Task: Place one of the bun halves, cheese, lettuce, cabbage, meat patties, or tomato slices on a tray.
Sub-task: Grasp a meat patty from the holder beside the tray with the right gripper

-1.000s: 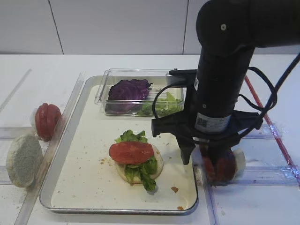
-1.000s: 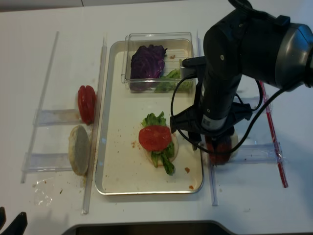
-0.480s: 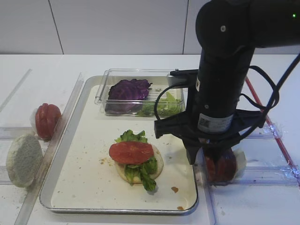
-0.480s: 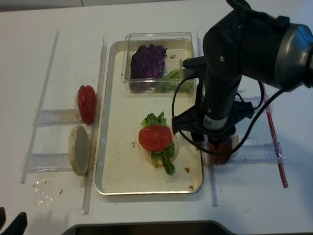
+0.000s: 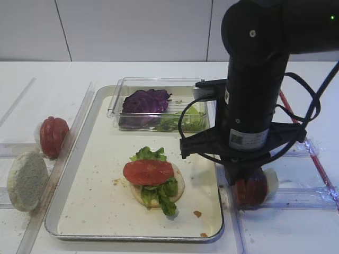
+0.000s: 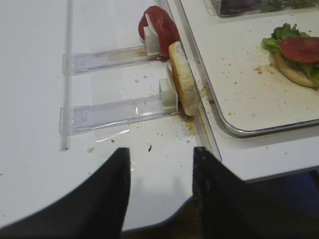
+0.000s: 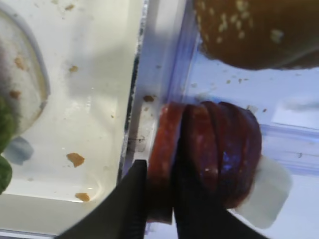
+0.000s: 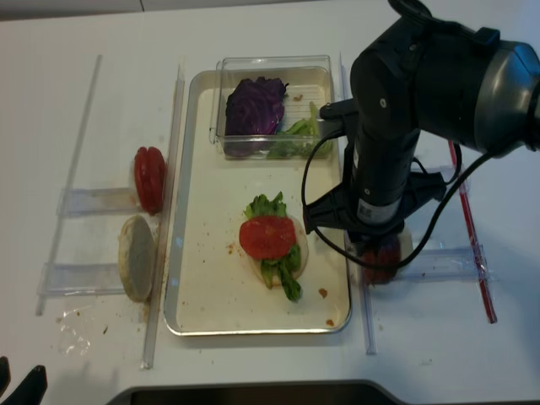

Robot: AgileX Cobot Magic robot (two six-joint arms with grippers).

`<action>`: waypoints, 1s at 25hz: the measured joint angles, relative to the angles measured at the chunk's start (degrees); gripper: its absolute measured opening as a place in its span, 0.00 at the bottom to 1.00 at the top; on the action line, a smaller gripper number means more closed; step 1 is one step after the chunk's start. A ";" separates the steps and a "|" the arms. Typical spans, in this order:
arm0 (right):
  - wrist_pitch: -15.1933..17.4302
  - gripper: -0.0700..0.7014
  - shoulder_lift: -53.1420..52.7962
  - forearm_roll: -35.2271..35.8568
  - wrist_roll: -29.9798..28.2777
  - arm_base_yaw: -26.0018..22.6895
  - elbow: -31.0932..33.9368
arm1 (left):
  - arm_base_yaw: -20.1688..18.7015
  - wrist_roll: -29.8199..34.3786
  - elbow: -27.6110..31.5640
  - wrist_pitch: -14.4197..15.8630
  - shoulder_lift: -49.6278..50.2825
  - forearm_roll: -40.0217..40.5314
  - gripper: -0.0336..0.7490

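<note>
Several tomato slices [image 5: 252, 191] stand on edge in a clear rack just right of the tray [image 5: 106, 203]. In the right wrist view my right gripper [image 7: 160, 160] is shut on the leftmost tomato slice [image 7: 162, 142], one finger on each face; the other slices [image 7: 227, 149] stand beside it. On the tray lies a bun half [image 5: 177, 186] topped with lettuce [image 5: 147, 154] and a tomato slice [image 5: 148, 172]. My left gripper [image 6: 162, 152] hangs open over bare table near the front edge, holding nothing.
A clear plastic box [image 5: 119, 87] at the tray's far end holds cabbage [image 5: 144, 100] and lettuce [image 5: 185, 121]. Left of the tray, racks hold tomato slices [image 5: 53, 136] and a pale bun half [image 5: 26, 181]. A sesame bun half [image 7: 254, 30] sits beyond the tomato slices right of the tray.
My right gripper has gone from half open to shut on the leftmost tomato slice, and the arm has shifted slightly right. The left arm has not moved.
</note>
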 joint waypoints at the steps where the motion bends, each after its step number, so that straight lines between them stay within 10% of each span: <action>1: 0.08 0.28 0.00 -0.09 -0.01 0.00 0.00 | 0.00 0.00 0.00 0.00 0.00 0.00 0.41; 25: 2.80 0.26 -3.54 0.35 0.78 0.00 0.00 | 0.00 0.00 0.00 0.00 0.00 0.00 0.41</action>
